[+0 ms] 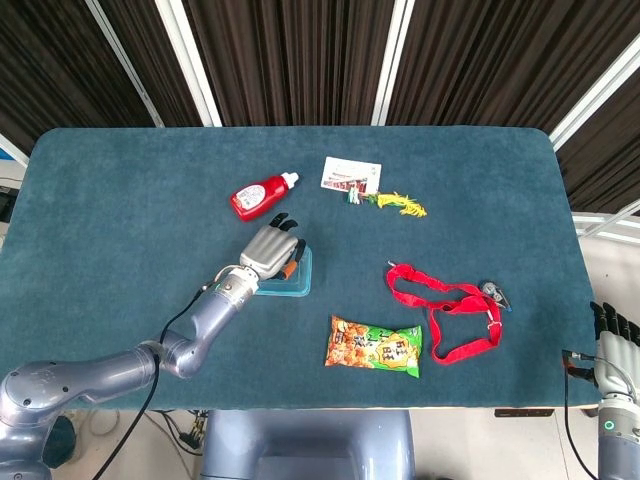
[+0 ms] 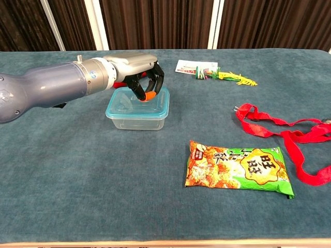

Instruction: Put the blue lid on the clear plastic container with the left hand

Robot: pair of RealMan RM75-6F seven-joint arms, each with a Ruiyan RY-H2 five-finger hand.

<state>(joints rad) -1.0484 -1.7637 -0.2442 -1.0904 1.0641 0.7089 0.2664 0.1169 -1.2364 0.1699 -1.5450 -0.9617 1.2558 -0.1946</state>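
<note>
The clear plastic container (image 2: 137,120) stands left of the table's middle with the blue lid (image 2: 129,105) lying on top of it. My left hand (image 2: 135,70) hangs over its far side, fingers bent downward, and the fingertips (image 2: 148,95) touch the lid's far part. In the head view the same left hand (image 1: 270,252) covers most of the container (image 1: 301,281). It grips a small orange object. My right hand (image 1: 612,330) shows at the lower right corner, off the table, fingers straight and apart.
A red ketchup bottle (image 1: 262,196) lies just beyond the left hand. Further back are a printed card (image 2: 195,66) and a yellow-green tassel (image 2: 232,77). A snack bag (image 2: 239,167) lies front centre, with a red strap (image 2: 279,132) to its right.
</note>
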